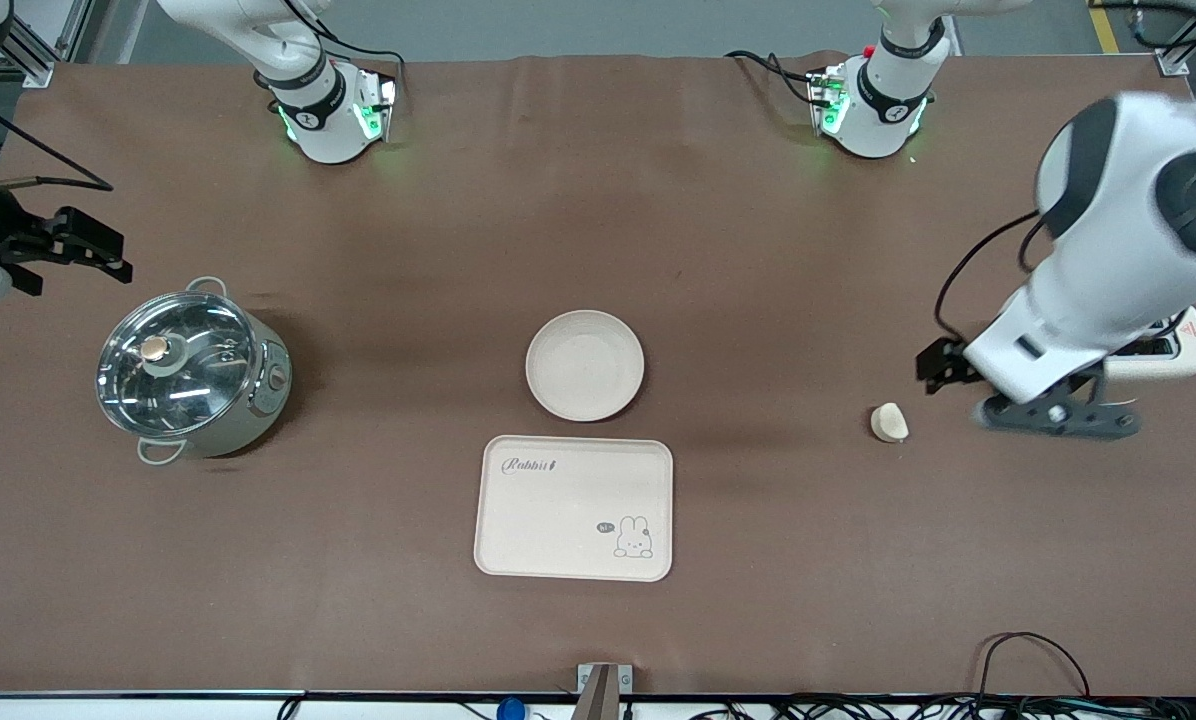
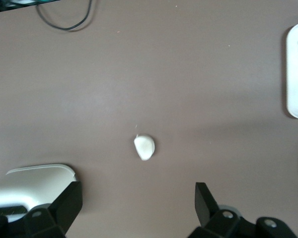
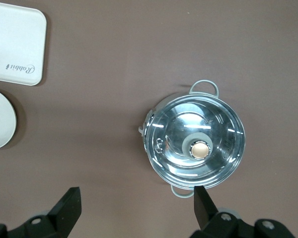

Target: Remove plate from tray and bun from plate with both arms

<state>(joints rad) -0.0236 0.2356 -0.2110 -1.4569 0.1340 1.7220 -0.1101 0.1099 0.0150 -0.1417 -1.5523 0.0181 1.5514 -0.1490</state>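
Our left gripper hangs wide open, empty, over the table with the bun on the cloth at its 7 o'clock. The right gripper, also open, waits at the pot's 10 o'clock. The plate sits at the tray's 12 o'clock, off it. We reckon a low swing could knock the bun rolling. Brown cloth tabletop, cables at the edge.

One plate, one tray, one bun, one pot.
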